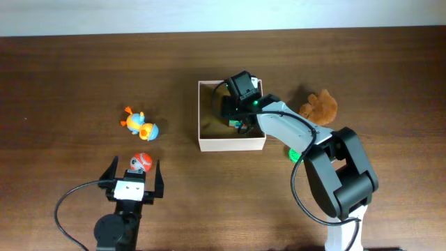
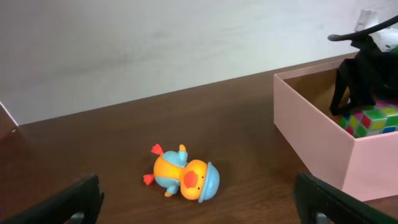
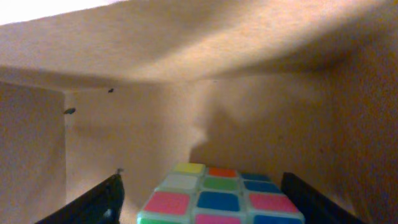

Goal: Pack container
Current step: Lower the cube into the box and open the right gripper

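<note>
The container [image 1: 230,145] is a shallow square box with pale pink walls and a tan inside, at mid-table; it also shows in the left wrist view [image 2: 311,134]. My right gripper [image 1: 238,123] reaches down inside it. Its fingers [image 3: 205,202] are open on either side of a multicoloured puzzle cube [image 3: 217,196] on the box floor, with a gap at the left finger. The cube also shows in the left wrist view [image 2: 373,119]. My left gripper [image 1: 134,172] is open near the front edge, with a red-and-white ball toy [image 1: 141,162] on the table below its fingertips. That ball is out of the left wrist view [image 2: 199,211].
An orange-and-blue duck toy [image 1: 139,124] lies left of the container and ahead of my left gripper [image 2: 183,179]. A brown plush toy [image 1: 320,106] sits right of the box. A small green object [image 1: 294,155] lies partly under the right arm.
</note>
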Robot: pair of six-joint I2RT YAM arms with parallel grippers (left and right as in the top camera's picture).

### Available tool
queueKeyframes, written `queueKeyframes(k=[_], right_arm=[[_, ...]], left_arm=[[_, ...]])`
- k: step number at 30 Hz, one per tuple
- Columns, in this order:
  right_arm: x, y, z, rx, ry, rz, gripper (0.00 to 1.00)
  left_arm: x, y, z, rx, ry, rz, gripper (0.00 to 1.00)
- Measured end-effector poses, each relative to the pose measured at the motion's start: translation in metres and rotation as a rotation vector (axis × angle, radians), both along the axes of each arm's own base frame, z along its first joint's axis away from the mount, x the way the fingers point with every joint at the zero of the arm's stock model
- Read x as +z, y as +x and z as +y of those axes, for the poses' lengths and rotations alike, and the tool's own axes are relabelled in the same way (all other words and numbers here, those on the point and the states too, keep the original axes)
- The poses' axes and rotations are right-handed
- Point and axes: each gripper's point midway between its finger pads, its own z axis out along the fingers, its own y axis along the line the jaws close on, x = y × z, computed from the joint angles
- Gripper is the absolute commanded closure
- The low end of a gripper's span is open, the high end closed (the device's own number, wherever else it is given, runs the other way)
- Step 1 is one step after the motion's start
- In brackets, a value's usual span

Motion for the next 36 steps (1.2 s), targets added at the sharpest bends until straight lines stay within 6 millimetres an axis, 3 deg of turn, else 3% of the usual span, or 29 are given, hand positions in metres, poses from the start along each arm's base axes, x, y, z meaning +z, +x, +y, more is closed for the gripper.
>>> queueKeyframes(k=[6, 14, 15, 20, 23, 29, 36], right_arm=[[0.008, 0.003, 0.002, 0.043, -0.025, -0.004, 0.20], [0.044, 0.017, 0.009, 0.096, -0.043, -0.041, 0.26], [0.047, 0.017, 0.010, 0.101, -0.047, -0.039, 0.30], [0.061, 0.014, 0.008, 0.130, -0.075, -0.017, 0.71], [0.062, 0.003, 0.006, 0.149, -0.087, 0.038, 0.86], [0.047, -0.032, 0.001, 0.186, -0.100, 0.195, 0.87], [0.041, -0.059, 0.004, 0.222, -0.125, 0.286, 0.91]], left_arm=[[0.000, 0.000, 0.000, 0.000, 0.000, 0.000, 0.01], [0.000, 0.000, 0.000, 0.000, 0.000, 0.000, 0.01], [0.000, 0.000, 0.000, 0.000, 0.000, 0.000, 0.01], [0.000, 0.000, 0.000, 0.000, 0.000, 0.000, 0.01], [0.000, 0.000, 0.000, 0.000, 0.000, 0.000, 0.01], [0.000, 0.000, 0.000, 0.000, 0.000, 0.000, 0.01], [0.000, 0.000, 0.000, 0.000, 0.000, 0.000, 0.01]])
